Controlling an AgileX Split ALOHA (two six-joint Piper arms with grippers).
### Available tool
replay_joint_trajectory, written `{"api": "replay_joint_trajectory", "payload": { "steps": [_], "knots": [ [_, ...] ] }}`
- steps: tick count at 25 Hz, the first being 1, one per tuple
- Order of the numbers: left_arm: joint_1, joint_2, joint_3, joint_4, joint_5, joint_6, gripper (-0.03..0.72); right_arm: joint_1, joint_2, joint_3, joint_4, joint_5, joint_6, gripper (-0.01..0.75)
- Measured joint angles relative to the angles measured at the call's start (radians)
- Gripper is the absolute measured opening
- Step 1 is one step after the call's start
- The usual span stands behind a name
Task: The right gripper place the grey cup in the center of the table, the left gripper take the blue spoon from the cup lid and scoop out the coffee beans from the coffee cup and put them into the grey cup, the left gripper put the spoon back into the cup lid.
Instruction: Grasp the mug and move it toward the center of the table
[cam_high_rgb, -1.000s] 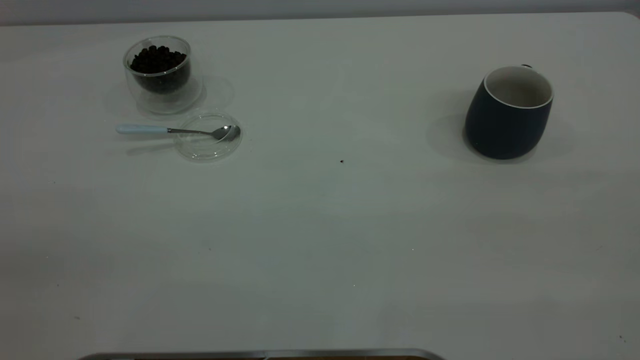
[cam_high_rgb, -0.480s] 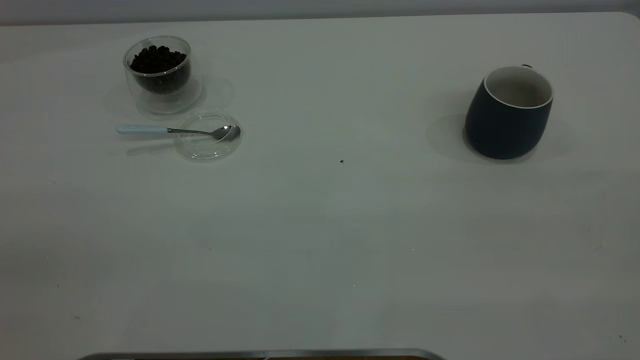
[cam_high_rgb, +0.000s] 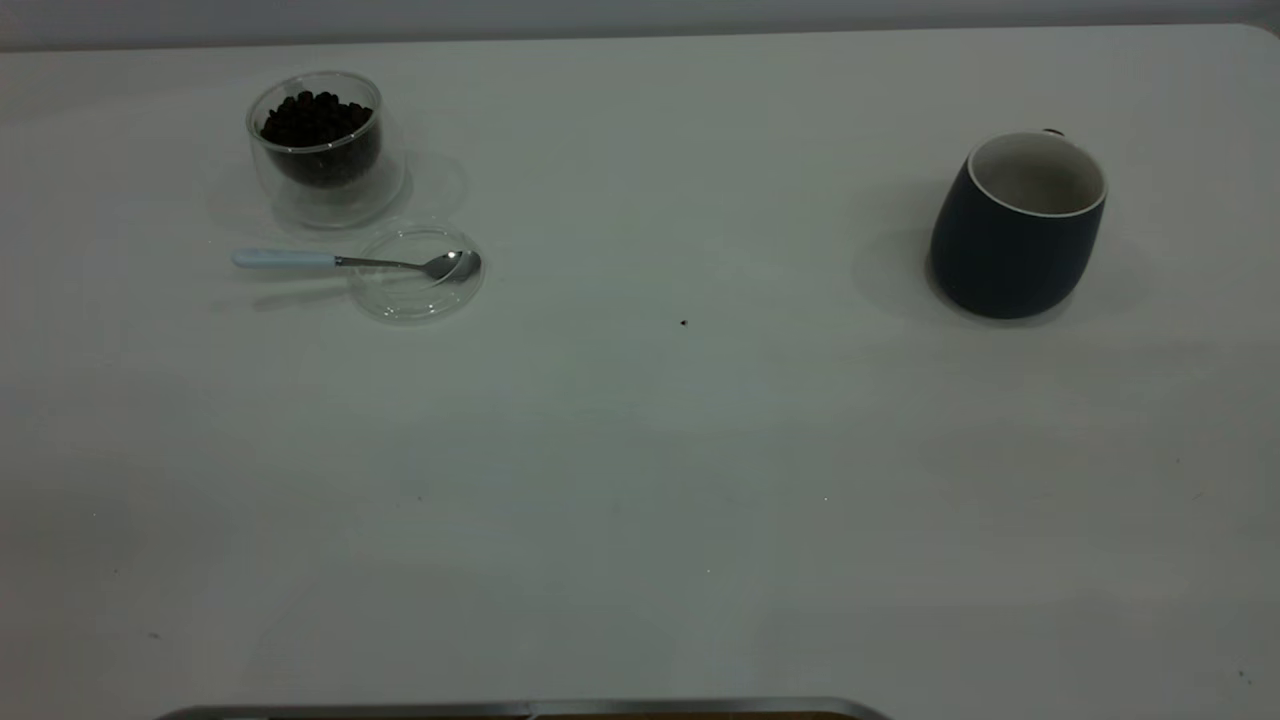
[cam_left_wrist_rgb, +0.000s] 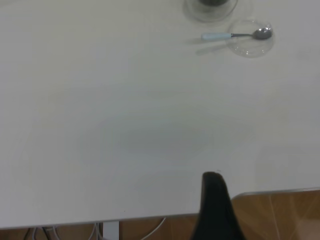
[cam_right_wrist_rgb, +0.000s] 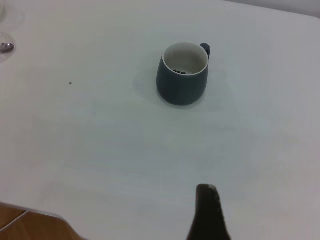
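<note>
The grey cup (cam_high_rgb: 1018, 235) stands upright at the right of the table (cam_high_rgb: 640, 450), its handle turned to the far side; in the right wrist view the grey cup (cam_right_wrist_rgb: 182, 75) has a few dark bits inside. At the far left the coffee cup (cam_high_rgb: 320, 150) holds the coffee beans (cam_high_rgb: 316, 118). In front of it the blue spoon (cam_high_rgb: 340, 261) rests with its bowl in the cup lid (cam_high_rgb: 415, 290) and its handle pointing left. The left gripper (cam_left_wrist_rgb: 212, 200) hangs over the table's near edge, far from the spoon (cam_left_wrist_rgb: 235, 35). The right gripper (cam_right_wrist_rgb: 207, 210) is well short of the cup.
A tiny dark speck (cam_high_rgb: 683, 322) lies near the table's middle. A metal strip (cam_high_rgb: 520, 708) runs along the near edge. Past that edge are wooden floor (cam_left_wrist_rgb: 280, 215) and cables (cam_left_wrist_rgb: 50, 232). The table's far right corner is rounded.
</note>
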Motion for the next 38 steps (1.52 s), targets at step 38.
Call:
{"api": "replay_joint_trajectory", "payload": {
  "steps": [38],
  "knots": [
    [0.000, 0.000, 0.000, 0.000, 0.000, -0.001, 0.592, 0.000, 0.403, -0.181, -0.096, -0.025, 0.043, 0.684]
  ]
}}
